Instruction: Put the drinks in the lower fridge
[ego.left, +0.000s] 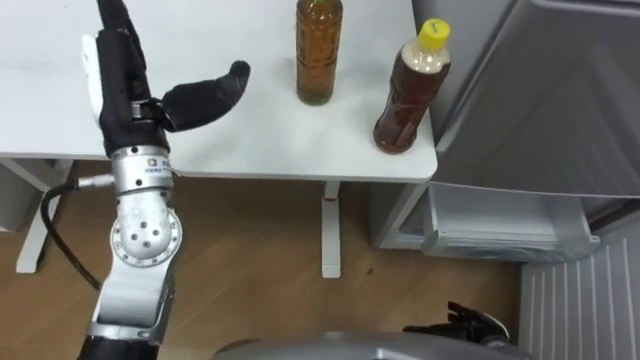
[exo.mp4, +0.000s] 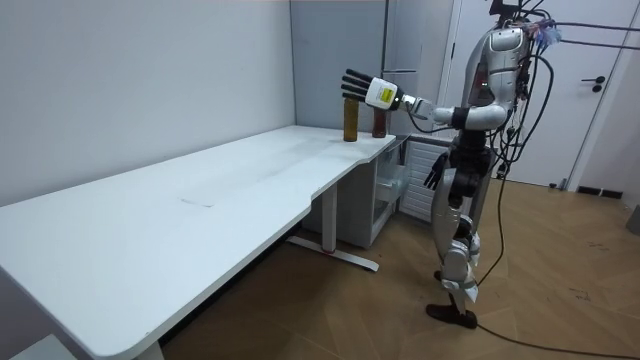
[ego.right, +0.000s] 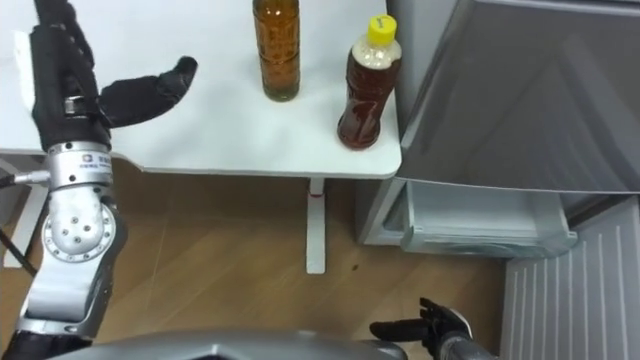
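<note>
Lowest in the frame, the right hand (ego.left: 470, 322) is seen with fingers loosely spread and nothing held. At the left, the left hand (ego.left: 125, 85) is raised over the white table (ego.left: 250, 150), fingers straight, thumb out, empty. Two drinks are stood upright near the table's right corner: an amber bottle (ego.left: 318, 55) and, to its right, a yellow-capped brown bottle (ego.left: 410, 100). At the right edge the fridge (ego.left: 560, 100) is seen.
</note>
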